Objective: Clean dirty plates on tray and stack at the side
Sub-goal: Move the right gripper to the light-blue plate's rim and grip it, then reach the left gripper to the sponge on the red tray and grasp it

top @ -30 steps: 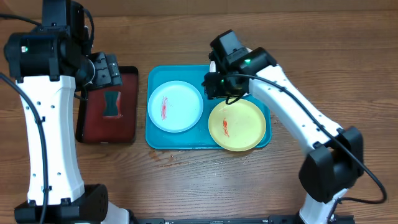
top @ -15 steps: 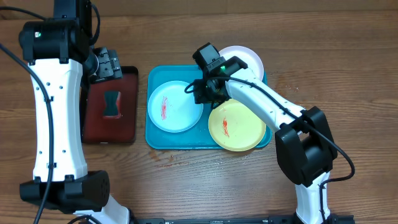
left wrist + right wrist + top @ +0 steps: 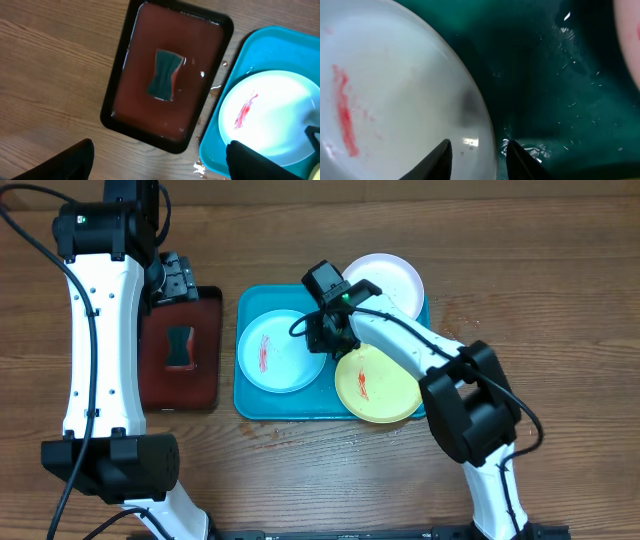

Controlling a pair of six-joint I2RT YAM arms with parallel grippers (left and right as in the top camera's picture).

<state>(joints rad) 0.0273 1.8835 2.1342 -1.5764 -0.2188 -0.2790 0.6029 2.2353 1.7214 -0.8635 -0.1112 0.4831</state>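
Over the turquoise tray point(image 3: 245, 395), the right hand point(image 3: 477, 152) hangs with fingers narrowly parted astride the rim of the red-smeared light blue plate point(image 3: 280, 352) in the tray's left half; no grip shows. The left hand point(image 3: 165, 162), spread wide and empty, hovers above the black tray point(image 3: 107, 115) left of the turquoise one. A wooden worktop point(image 3: 560, 280) carries both.
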